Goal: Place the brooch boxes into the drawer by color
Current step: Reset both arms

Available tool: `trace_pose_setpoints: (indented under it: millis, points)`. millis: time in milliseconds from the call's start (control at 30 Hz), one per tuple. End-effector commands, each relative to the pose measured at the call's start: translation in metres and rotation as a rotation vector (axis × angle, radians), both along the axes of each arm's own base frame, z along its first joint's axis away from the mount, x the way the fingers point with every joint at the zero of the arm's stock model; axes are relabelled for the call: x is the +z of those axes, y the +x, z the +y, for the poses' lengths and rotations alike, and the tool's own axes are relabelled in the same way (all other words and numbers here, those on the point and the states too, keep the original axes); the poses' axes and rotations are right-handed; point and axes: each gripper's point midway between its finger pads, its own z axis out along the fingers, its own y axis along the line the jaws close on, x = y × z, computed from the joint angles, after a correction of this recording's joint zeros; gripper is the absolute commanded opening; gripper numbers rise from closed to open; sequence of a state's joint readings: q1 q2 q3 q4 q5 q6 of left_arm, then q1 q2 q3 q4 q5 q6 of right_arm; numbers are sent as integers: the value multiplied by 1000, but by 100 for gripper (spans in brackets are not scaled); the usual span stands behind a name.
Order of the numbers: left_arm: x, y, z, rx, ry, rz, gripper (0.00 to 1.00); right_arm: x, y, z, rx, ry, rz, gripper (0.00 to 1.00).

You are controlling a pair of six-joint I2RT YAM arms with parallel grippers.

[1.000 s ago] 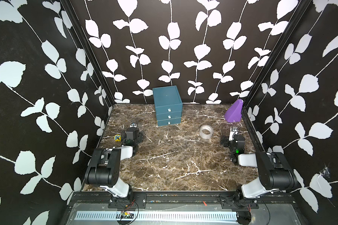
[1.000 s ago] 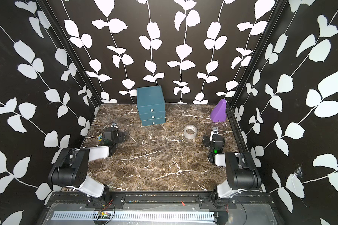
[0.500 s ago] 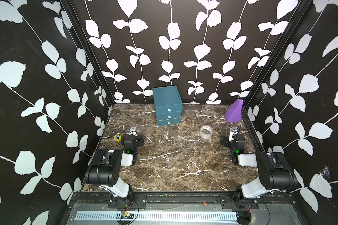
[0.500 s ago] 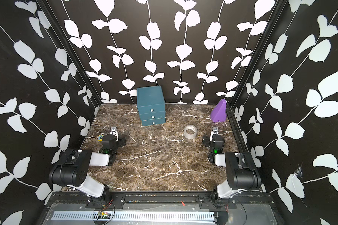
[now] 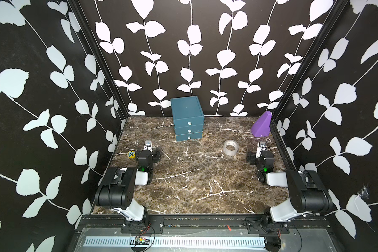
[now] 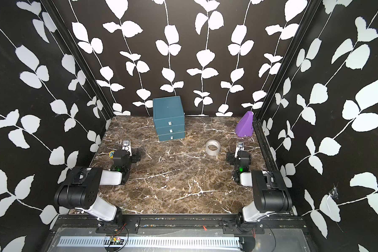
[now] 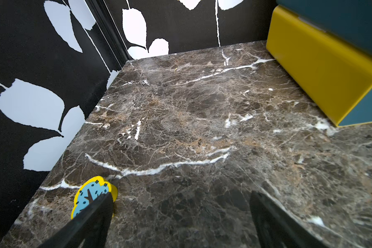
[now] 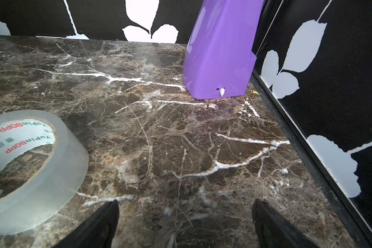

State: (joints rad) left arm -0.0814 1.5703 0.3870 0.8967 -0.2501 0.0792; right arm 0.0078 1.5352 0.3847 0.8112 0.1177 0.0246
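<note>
Beside the wide-open left tool [image 7: 182,194] lies a tree sticker [image 7: 90,193], beside the wide-open right tool [image 8: 185,201] a tape roll [image 8: 58,171]

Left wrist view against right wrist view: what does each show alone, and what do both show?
Only the left wrist view: a yellow-and-blue tree-shaped piece and a corner of the drawer. Only the right wrist view: the clear tape roll and the purple wedge. Both: the marble table, the leaf-patterned walls, and open jaws holding nothing: left end effector, right end effector.
</note>
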Motion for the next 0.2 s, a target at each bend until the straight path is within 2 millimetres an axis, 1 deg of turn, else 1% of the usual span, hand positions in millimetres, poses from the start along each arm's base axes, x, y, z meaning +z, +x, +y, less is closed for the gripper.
trace_pose_setpoints:
  millis: [0,167]
  points:
    - [11,3,1,2,-8,-32,99,15,9,3,12,-5,-51,99]
    - [11,2,1,1,-8,-35,99,17,7,3,17,-5,-59,99]
